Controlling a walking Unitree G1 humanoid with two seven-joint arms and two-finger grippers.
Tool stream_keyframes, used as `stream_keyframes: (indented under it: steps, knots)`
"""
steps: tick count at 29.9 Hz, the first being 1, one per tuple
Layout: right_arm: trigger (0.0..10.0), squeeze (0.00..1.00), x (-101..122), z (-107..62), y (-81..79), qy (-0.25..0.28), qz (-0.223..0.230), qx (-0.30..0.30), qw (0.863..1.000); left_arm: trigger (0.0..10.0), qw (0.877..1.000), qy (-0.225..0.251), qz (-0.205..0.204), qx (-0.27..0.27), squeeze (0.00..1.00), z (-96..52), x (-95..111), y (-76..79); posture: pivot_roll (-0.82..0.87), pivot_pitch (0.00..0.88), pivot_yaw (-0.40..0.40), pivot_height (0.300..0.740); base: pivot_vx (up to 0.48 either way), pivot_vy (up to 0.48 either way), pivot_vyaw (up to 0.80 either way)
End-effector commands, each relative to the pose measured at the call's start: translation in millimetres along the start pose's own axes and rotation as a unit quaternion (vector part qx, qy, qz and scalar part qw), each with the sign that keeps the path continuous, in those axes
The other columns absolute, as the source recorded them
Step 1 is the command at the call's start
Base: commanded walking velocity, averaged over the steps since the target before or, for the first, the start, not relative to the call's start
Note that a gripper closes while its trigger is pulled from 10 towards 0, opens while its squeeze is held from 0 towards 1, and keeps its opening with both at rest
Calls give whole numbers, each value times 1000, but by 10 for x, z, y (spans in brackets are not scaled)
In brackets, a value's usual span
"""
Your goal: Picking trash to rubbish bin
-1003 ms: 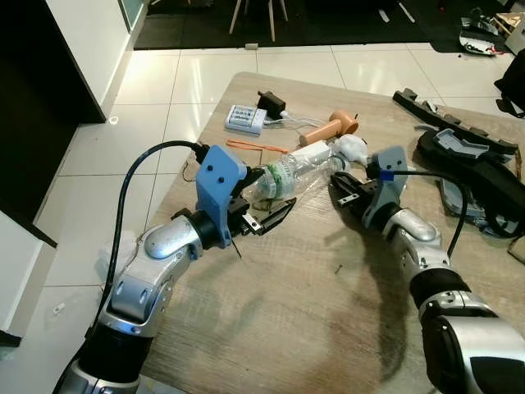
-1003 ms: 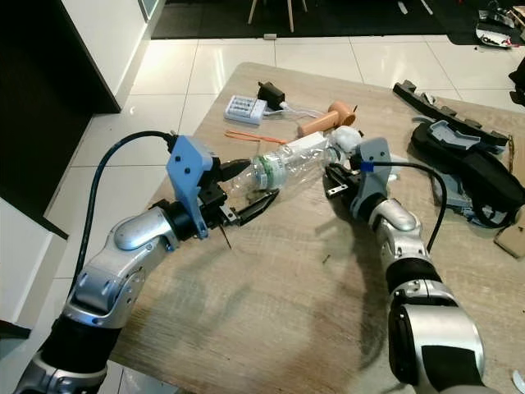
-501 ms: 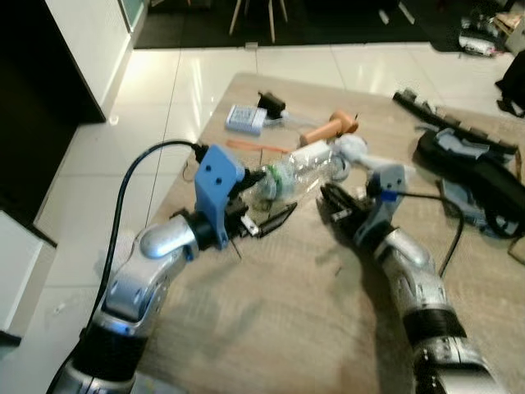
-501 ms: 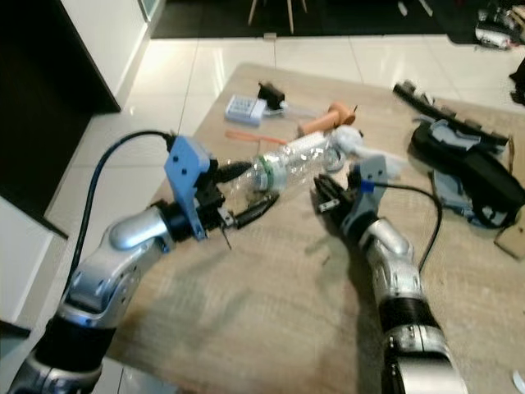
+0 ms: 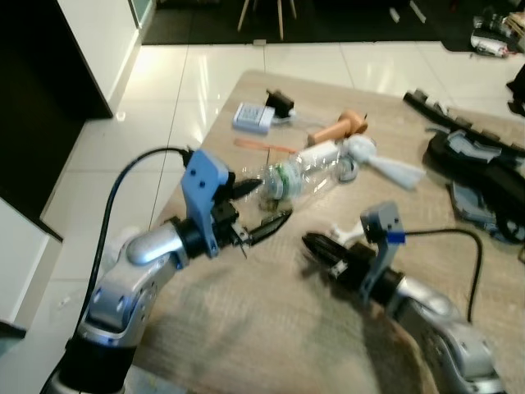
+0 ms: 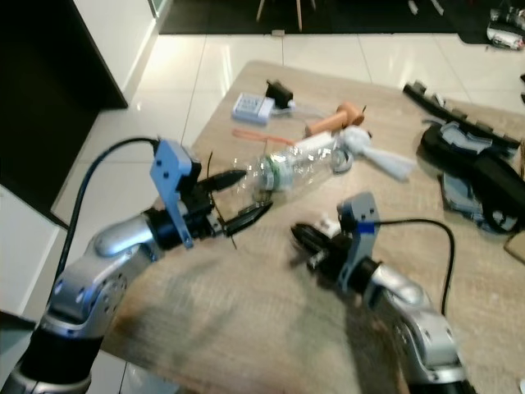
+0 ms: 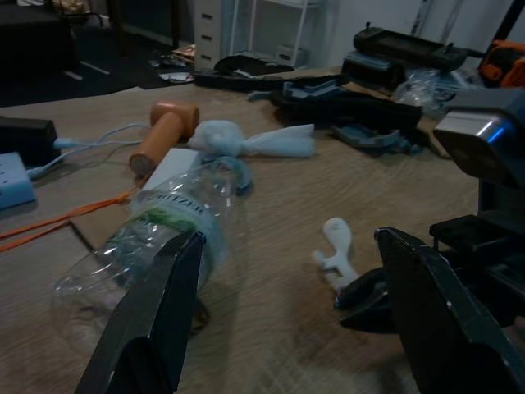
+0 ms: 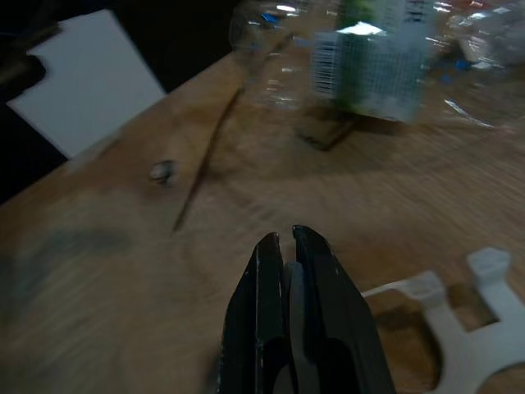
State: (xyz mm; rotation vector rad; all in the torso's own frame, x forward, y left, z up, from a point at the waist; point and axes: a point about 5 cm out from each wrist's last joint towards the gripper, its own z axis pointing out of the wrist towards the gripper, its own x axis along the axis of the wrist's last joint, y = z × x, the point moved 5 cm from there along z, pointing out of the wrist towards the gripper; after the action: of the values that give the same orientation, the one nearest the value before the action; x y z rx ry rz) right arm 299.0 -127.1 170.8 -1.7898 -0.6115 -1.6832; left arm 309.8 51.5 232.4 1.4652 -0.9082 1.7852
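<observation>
Wooden counter (image 5: 271,328) carries the bottle (image 5: 302,170), lying beyond my left gripper's (image 5: 261,209) spread fingers. I should close squarely on its base. Right gripper (image 5: 316,246), pressed together, sits near the bottle.

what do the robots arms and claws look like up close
Both arms are glossy silver segments with black joints. Each wrist carries an angular camera bracket, blue on the left and grey on the right, fed by a black cable. The left claw and right claw each have two long, tapered black fingers.
</observation>
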Motion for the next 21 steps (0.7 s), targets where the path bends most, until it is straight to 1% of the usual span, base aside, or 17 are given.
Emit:
stream_keyframes:
  steps: [1,5,7,8,9,10,11,12,13,14,15,18,21]
  knots:
    - [0,0,-17,-29,-93,-11,6,16,1000,10000,1000,-7,-9,-8,0,-39,-41,33,37,243,56,740,0,0,0]
    - [0,0,-5,-103,-99,-50,-2,3,999,10000,1000,-7,-13,-16,0,-34,-39,73,36,239,54,740,0,0,0]
    - [118,0,-5,-145,-138,-70,1,4,998,10000,1000,-6,-15,-20,0,-40,-27,92,36,239,54,740,0,0,0]
    - [3922,0,-8,-163,-172,-78,4,10,997,10000,1000,-6,-16,-21,0,-44,-23,101,36,239,54,740,0,0,0]
    - [3922,0,-7,-182,-204,-87,7,14,996,10000,1000,-6,-17,-22,0,-48,-21,108,36,239,54,740,0,0,0]
    - [8039,71,-4,-193,-222,-92,6,16,996,10000,1000,-6,-18,-23,0,-51,-20,111,36,239,54,740,0,0,0]
    - [9608,114,-2,-198,-225,-96,1,15,995,10000,1000,-6,-18,-23,0,-51,-21,111,32,236,53,740,0,0,0]
    - [9608,114,-2,-198,-225,-96,1,15,995,10000,1000,-6,-18,-23,0,-51,-21,111,32,236,53,740,0,0,0]
    - [10000,780,11,-196,-213,-95,-7,9,995,10000,1000,-6,-19,-22,0,-51,-22,112,32,236,53,740,0,0,0]
    - [10000,976,26,-191,-193,-92,-14,3,996,10000,1000,-6,-19,-22,0,-50,-21,112,32,235,53,740,0,0,0]
    - [10000,1000,75,-166,-152,-76,-16,-7,997,10000,1000,-5,-19,-22,0,-48,-20,111,33,234,52,740,0,0,0]
    - [10000,1000,240,-107,-121,-33,3,-11,999,10000,1000,0,-21,-15,0,-44,-5,95,32,232,52,740,0,0,0]
    - [10000,1000,286,-100,-134,-29,9,-9,1000,10000,1000,1,-22,-11,0,-49,-1,85,30,228,51,740,0,0,0]
